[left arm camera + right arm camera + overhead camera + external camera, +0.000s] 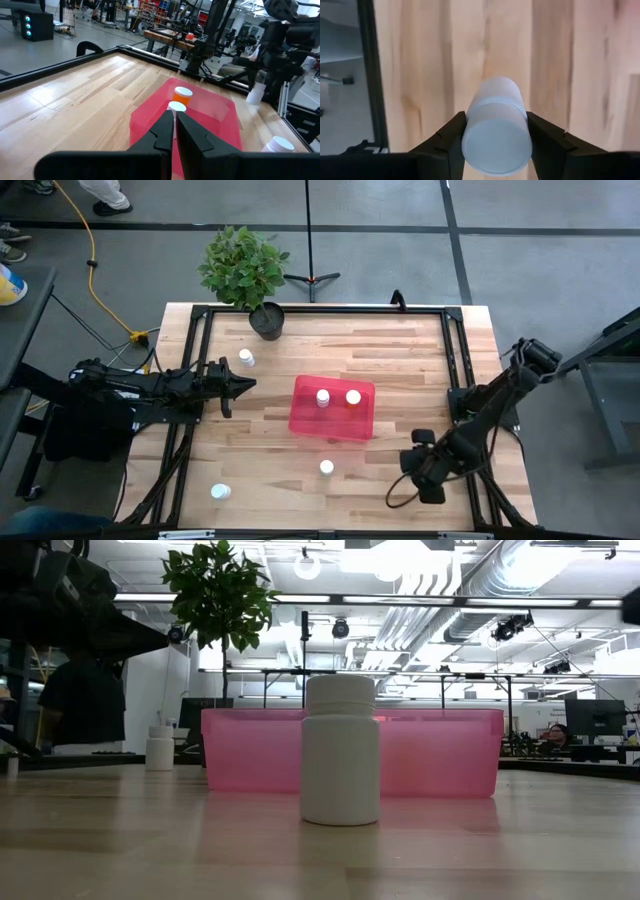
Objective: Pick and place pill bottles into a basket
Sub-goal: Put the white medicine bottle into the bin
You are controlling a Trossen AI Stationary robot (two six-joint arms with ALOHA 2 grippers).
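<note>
I count two pill bottles (323, 396) in basket (333, 408) | three loose on tabletop (400, 350) | right gripper (496, 137) pinching one bottle (497, 130) | left gripper (174, 131) pressed together, waiting beside basket

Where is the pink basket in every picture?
High view: the basket sits mid-table, between the two arms.
Low view: it stretches across the middle, behind a white bottle.
Left wrist view: straight ahead, just beyond the fingers.
Right wrist view: not in it.
Shared landmark: the plant, at the table's far edge in the high view, rises behind the basket's left end in the low view.
</note>
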